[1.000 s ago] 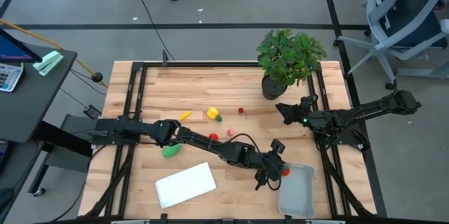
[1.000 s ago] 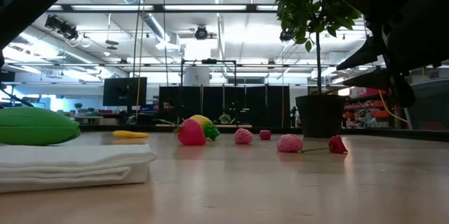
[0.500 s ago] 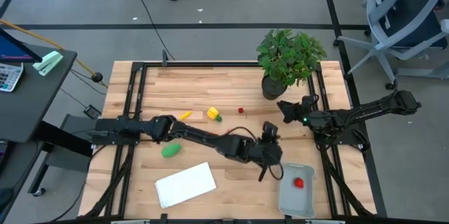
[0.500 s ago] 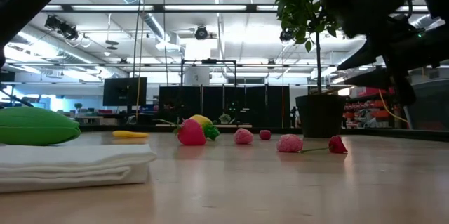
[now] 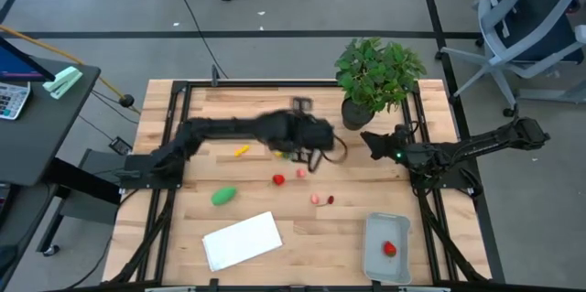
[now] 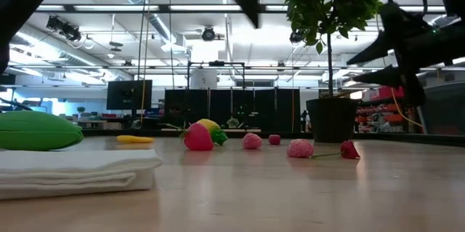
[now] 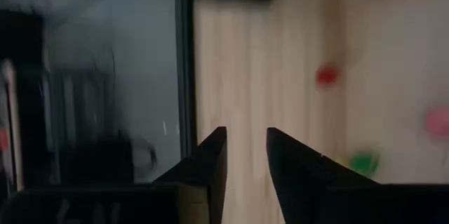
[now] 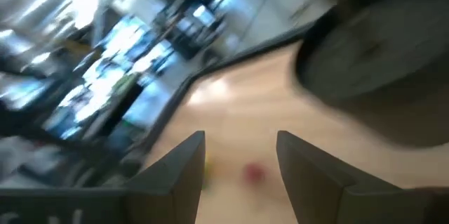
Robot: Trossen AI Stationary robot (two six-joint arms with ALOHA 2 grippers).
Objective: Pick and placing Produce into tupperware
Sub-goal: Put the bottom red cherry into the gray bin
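Note:
The pale tupperware [image 5: 374, 257] stands near the table's near right corner, with one red strawberry piece [image 5: 389, 248] lying inside. On the wood lie a red strawberry [image 5: 278, 179], pink pieces [image 5: 300, 173] [image 5: 316, 199], a small red piece [image 5: 330, 200], a yellow piece [image 5: 241, 150] and the green oval [image 5: 222, 197]. My left gripper [image 5: 316, 156] hangs open and empty above the table's far middle; its wrist view [image 7: 245, 140] looks down on wood with a few pieces on it. My right gripper [image 5: 364, 139] is open and empty beside the plant pot, and its wrist view [image 8: 238, 140] shows the gap between its fingers.
A leafy potted plant [image 5: 377, 77] stands at the far right, close to my right gripper. A flat white sheet [image 5: 241, 240] lies at the near left. A yellow-and-green piece [image 5: 277, 149] lies partly under my left arm. Black rails [image 5: 174, 109] run along the table's sides.
My left gripper has gone from the tupperware's far-left side up and toward the table's far middle, in a fast sweep. The red strawberry that was at its fingers now lies in the tupperware. My right arm has kept still.

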